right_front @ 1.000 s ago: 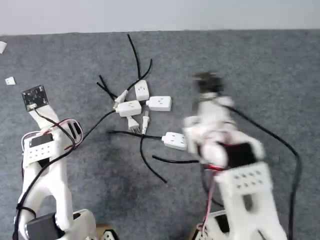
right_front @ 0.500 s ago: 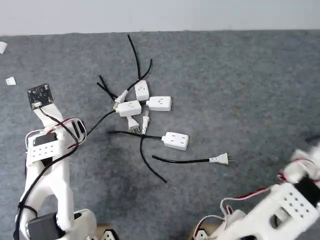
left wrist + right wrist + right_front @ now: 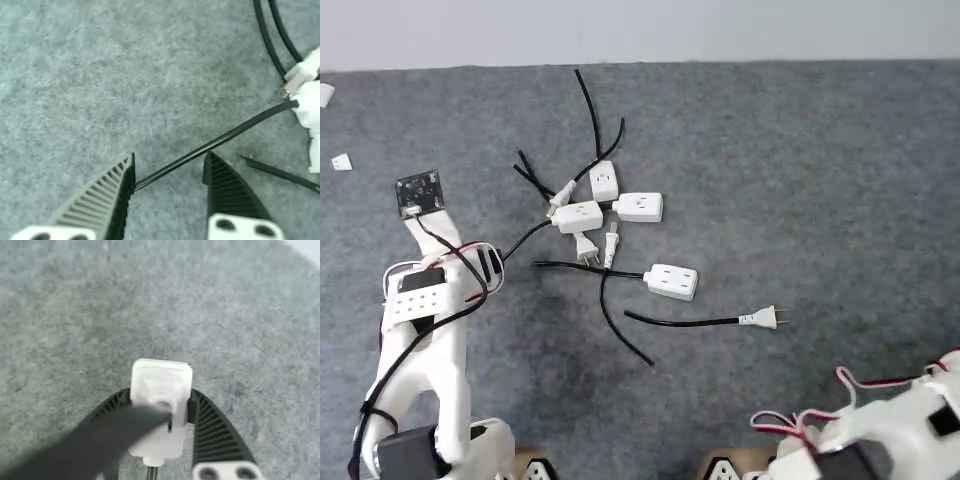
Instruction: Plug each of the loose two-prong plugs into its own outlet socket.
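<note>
As the two-prong plug (image 3: 760, 318) looks light, stiff-bodied on springy cord, pinch its body; L jaws wide astride black cable (image 3: 215, 145), R jaws clamping white cord-end block (image 3: 161, 385).

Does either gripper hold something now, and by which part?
The right gripper clamps a white block by its sides, near its black cable. The left gripper is open, holding nothing.
</note>
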Available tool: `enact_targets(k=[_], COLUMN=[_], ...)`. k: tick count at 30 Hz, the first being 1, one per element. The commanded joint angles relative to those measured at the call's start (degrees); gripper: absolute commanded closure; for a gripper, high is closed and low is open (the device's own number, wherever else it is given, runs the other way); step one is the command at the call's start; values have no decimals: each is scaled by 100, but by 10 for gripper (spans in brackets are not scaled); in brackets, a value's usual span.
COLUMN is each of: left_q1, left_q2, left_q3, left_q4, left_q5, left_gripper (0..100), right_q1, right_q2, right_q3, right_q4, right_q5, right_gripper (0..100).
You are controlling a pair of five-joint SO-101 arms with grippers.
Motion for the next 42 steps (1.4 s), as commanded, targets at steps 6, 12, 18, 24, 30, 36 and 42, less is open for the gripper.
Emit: enact_targets(k=[6, 12, 18, 24, 30, 36, 42], left_q1=[193, 360, 484, 686, 1169, 1495, 2145], left_q2=[-35, -79, -79, -79, -79, -492, -1345], left_q3=[-57, 57, 57, 101, 66, 66, 101], left_q4=[-167, -176, 18, 44, 35, -290, 466], left_q5=[-149, -870, -1248, -2585, -3305, -3859, -5187], left_gripper=[791, 786, 710, 704, 702, 679, 667], right_q1=[180, 163, 145, -40, -224, -760, -1780], right_q2=[1446, 1798, 1789, 1719, 910, 31, -286], right_q3=[-2505, -3868, -4554, -4615, -4158, -2505, -949], right_q4=[1719, 3319, 4119, 4892, 5103, 5051, 4840], right_q5=[-536, -18, 0, 185, 185, 413, 185], right_gripper=[830, 748, 749, 749, 750, 750, 750])
